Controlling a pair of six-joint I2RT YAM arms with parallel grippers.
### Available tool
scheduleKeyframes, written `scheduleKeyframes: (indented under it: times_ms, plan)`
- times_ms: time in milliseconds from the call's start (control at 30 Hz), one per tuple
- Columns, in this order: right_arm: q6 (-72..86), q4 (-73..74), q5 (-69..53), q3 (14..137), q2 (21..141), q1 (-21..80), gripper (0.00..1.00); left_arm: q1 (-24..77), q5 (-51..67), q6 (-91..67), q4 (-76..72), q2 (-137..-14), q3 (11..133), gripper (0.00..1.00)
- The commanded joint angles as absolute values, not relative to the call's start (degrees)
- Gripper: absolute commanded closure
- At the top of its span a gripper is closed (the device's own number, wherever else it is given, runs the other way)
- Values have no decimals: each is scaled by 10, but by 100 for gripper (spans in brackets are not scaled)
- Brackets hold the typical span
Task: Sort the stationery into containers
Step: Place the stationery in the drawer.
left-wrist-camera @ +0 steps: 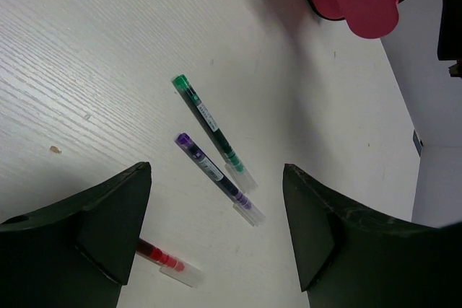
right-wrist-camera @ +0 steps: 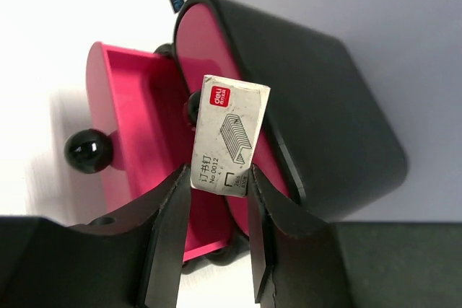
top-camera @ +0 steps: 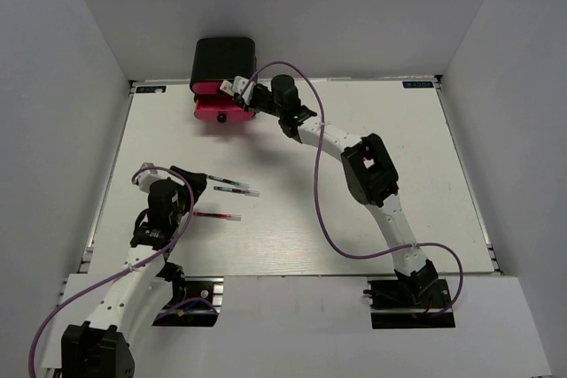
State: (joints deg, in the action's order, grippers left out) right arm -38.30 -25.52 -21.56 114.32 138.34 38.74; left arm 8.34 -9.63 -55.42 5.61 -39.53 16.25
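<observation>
The white staple box (right-wrist-camera: 227, 135) is pinched upright in the right gripper (right-wrist-camera: 219, 178), hanging just over the open pink drawer (right-wrist-camera: 137, 128) of the black cabinet (right-wrist-camera: 325, 120) at the far edge of the table (left-wrist-camera: 86, 48). Nearer us, the left gripper (left-wrist-camera: 216, 169) hovers, jaws spread wide and gripping nothing, above the green pen (left-wrist-camera: 213, 124), purple pen (left-wrist-camera: 216, 177) and red pen (left-wrist-camera: 166, 259).

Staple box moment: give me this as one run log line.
right gripper: shut on staple box, by open drawer | left gripper: open, above three pens | box: not yet released
</observation>
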Motion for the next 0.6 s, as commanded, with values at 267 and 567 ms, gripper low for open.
scheduleKeyframes:
  times_ms: [267,567]
  plan:
    - [-370,-306,-207,1144,1386,388,71,84,-84,-558,47,-405,156,17]
    - [-376,-291,-216,1140,1384,389,55,84,-84,-558,47,-400,161,17]
